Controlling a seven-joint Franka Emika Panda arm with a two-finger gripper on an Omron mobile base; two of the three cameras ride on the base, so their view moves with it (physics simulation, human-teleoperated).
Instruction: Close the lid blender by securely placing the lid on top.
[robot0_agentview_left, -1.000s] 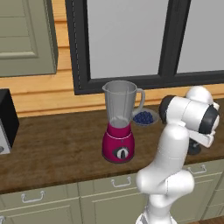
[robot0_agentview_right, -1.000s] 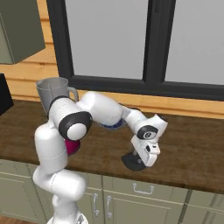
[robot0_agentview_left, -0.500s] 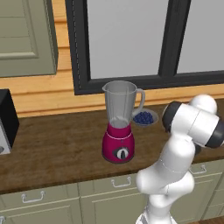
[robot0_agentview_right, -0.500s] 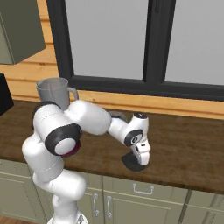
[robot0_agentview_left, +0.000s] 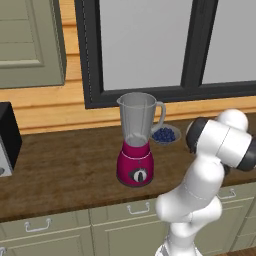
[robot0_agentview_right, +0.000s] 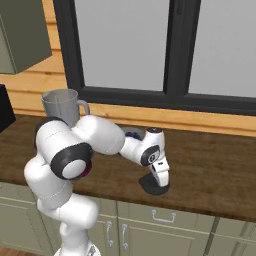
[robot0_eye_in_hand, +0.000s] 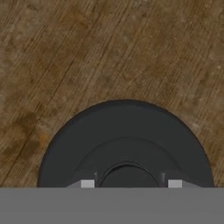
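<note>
Swung further round vs. the earlier frame, the white arm's gripper (robot0_agentview_right: 161, 184) is lowered onto the dark round flat lid (robot0_agentview_right: 153, 185) on the brown wooden counter (robot0_agentview_right: 210, 165); whether the jaws are clamped cannot be told. An off-centre pinch on the raised knob could let the lid slip or tilt en route to the magenta-based blender w/ clear jar (robot0_agentview_left: 136, 142), well apart and uncapped.

From my seat, the wooden surface (robot0_agentview_right: 210, 165) lies bare to the right of the lid (robot0_agentview_right: 152, 185), leaving passing room there. The blender (robot0_agentview_left: 136, 142) stands tall to the left, its jar mouth uncovered with clear air above it up to the window frame (robot0_agentview_left: 145, 95) behind. A bowl of blueberries (robot0_agentview_left: 165, 135) sits just behind and right of it. My pincer (robot0_agentview_right: 162, 186) hangs low over the lid.
</note>
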